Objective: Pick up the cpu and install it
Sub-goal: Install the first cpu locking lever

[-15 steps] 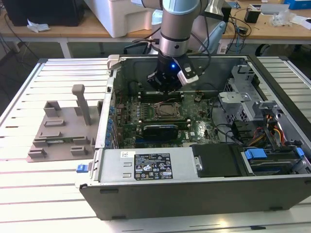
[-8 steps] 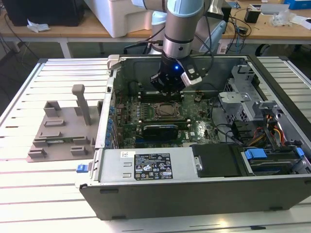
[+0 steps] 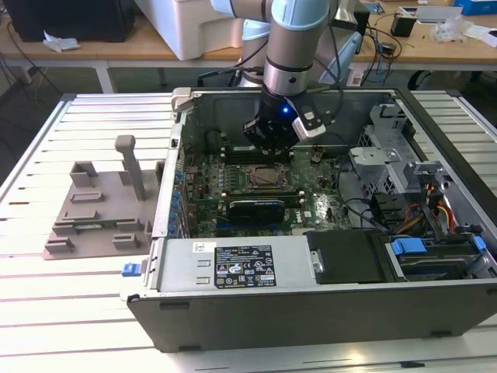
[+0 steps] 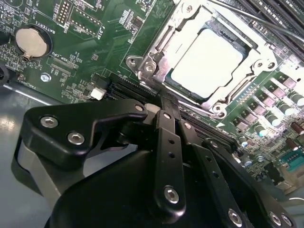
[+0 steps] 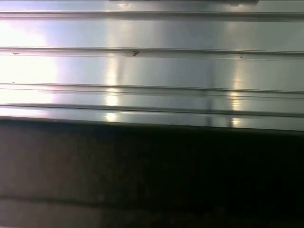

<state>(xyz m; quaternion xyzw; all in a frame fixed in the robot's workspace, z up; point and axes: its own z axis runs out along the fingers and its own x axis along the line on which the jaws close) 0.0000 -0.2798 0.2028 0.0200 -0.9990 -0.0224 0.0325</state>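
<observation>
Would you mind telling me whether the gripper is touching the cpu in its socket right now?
Apart. In the second wrist view, the gripper sits short of the socket frame, with dark slots between its tip and the frame, while the cpu lies inside, clear of it.

**Arm reaching down, fingers together**

The Universal Robots arm (image 3: 299,39) comes in from the top of the exterior view and points almost straight down, its grey wrist section vertical above the black gripper (image 3: 272,149). A small blue light glows on the gripper body. In the second wrist view the gripper (image 4: 164,107) shows its black linkage bars drawn in, and its fingers (image 4: 167,105) meet at a narrow tip.
</observation>
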